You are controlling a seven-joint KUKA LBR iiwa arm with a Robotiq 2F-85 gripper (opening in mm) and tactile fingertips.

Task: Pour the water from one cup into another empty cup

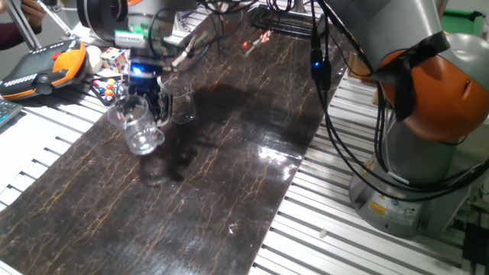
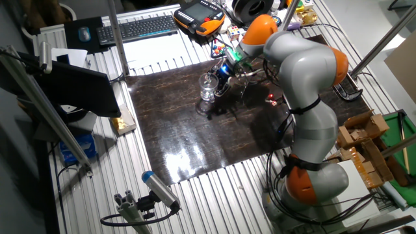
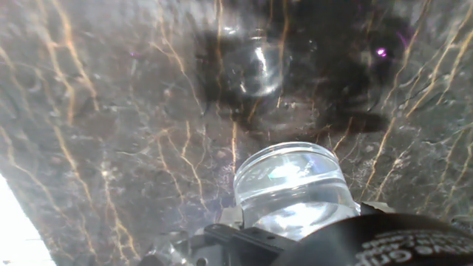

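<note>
The jaws [image 1: 145, 98] are closed on the larger clear cup [image 1: 137, 126] and hold it tilted above the dark marbled surface [image 1: 229, 176]. In the hand view this cup [image 3: 292, 188] sits directly in front of the jaws. The smaller glass cup [image 1: 181, 107] stands on the surface just beside them. No water is discernible.

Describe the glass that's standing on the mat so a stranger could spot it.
Find the dark marbled mat, then the gripper over one end, holding the larger glass in the air. The small glass stands right beside it on the mat. It is narrower, and nothing grips it.
</note>
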